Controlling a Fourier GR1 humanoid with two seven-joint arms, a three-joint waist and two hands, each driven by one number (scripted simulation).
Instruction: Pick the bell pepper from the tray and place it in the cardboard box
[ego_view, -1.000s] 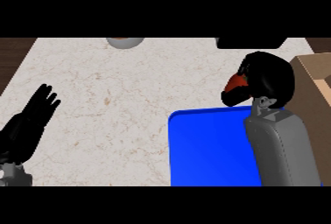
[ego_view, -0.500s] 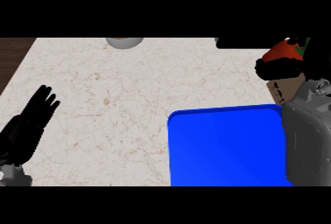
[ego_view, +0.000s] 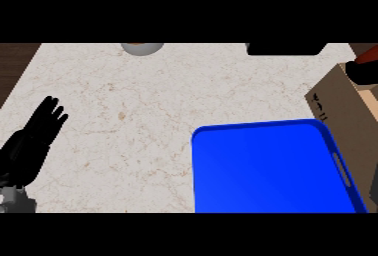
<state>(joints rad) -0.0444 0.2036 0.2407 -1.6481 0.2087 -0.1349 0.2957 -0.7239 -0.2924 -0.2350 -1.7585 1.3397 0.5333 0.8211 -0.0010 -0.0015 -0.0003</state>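
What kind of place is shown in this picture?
Most likely a kitchen counter: a pale, stone-patterned worktop carrying a blue tray, a cardboard box beside it, and what looks like a grey bowl at the far edge.

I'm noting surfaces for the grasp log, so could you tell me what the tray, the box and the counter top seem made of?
The tray looks like smooth blue plastic: even colour, soft sheen, moulded rim. The box looks like matte brown cardboard, flat and dull. The counter top looks like stone or laminate: beige with fine veins.
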